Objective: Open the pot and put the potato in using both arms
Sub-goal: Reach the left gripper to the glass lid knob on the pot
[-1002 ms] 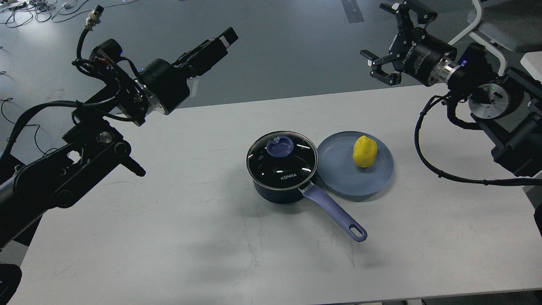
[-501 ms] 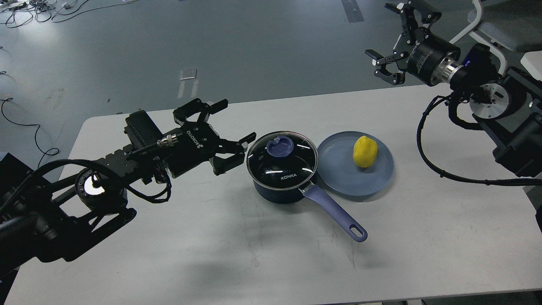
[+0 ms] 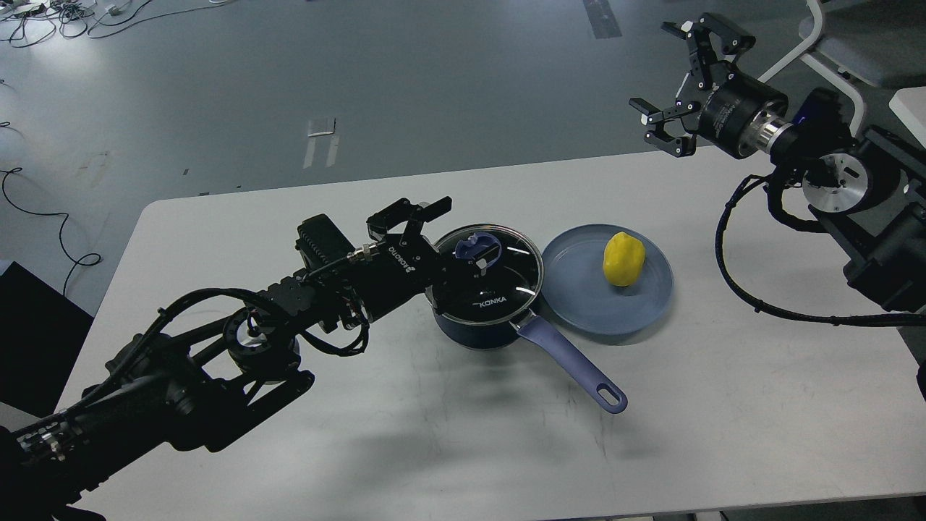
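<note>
A dark blue pot (image 3: 477,329) with a long lavender handle (image 3: 571,365) stands mid-table, its glass lid (image 3: 506,286) on and a lavender knob (image 3: 474,248) on top. A yellow potato (image 3: 623,259) lies on a blue plate (image 3: 579,304) just right of the pot. My left gripper (image 3: 463,235) is open over the lid's left side, its fingers either side of the knob, one fingertip (image 3: 438,206) behind it. My right gripper (image 3: 669,79) is open and empty, high above the table's far right edge.
The white table (image 3: 405,434) has bare surface in front and to the left. Grey floor lies behind it. A white chair frame (image 3: 825,51) stands at the top right, behind my right arm.
My left arm has swung down from high at the left and reached right, so its open gripper now sits over the pot lid at the knob. My right gripper has drifted slightly right.
</note>
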### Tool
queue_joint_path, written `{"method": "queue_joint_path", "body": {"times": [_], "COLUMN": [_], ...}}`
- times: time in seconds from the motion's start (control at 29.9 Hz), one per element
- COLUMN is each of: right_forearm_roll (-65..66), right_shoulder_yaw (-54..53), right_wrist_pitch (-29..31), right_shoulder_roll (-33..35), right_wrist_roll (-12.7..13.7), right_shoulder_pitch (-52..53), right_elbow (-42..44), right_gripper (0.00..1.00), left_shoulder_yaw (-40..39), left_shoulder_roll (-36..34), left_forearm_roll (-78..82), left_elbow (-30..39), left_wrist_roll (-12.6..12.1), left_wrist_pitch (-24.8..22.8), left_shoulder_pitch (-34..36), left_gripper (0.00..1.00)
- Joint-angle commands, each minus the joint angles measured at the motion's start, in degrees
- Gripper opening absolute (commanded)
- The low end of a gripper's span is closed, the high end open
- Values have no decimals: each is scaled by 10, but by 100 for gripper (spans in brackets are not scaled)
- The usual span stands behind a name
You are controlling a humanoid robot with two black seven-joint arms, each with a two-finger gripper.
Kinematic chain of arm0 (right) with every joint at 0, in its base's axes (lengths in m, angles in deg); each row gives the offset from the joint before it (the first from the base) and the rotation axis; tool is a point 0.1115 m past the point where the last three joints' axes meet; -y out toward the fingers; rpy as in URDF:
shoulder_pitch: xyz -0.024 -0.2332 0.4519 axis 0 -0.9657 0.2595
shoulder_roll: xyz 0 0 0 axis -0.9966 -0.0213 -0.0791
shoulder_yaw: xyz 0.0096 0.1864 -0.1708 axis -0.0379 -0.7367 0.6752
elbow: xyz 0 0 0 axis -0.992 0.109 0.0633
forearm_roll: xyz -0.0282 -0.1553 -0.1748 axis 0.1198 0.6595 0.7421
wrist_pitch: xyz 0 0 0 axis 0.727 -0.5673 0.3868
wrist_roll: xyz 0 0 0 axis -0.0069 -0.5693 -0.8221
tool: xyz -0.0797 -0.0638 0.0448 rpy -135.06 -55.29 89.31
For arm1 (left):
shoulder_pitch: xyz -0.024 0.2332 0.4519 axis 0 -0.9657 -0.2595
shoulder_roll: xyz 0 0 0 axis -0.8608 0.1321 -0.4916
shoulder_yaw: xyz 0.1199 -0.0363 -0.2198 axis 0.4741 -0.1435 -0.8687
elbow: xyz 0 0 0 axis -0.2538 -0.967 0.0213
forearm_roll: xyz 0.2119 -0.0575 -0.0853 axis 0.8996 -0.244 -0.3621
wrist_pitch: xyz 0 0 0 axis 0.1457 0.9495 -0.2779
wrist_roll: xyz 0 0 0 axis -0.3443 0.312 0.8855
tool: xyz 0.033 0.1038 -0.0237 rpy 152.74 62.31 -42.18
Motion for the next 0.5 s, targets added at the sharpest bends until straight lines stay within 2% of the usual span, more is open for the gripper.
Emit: {"method": "queue_joint_path", "body": {"times": [0.0,0.47], "right_forearm_roll": [-1,-1], "right_shoulder_yaw": [-2,-2], "right_wrist_pitch": [1,0], "right_shoulder_roll": [0,0], "right_wrist_roll": [2,2], "right_shoulder_pitch": [-7,-11], "right_elbow": [6,19], "right_gripper": [100,100], "left_shoulder_yaw": [0,1], "left_shoulder_roll": [20,30], "left_forearm_roll": [-1,-6], "left_elbow": [-30,-41], "left_wrist_roll": [0,8], "left_wrist_pitch": [2,19], "left_shoulder_pitch": [2,0], "left_gripper": [97,97]}}
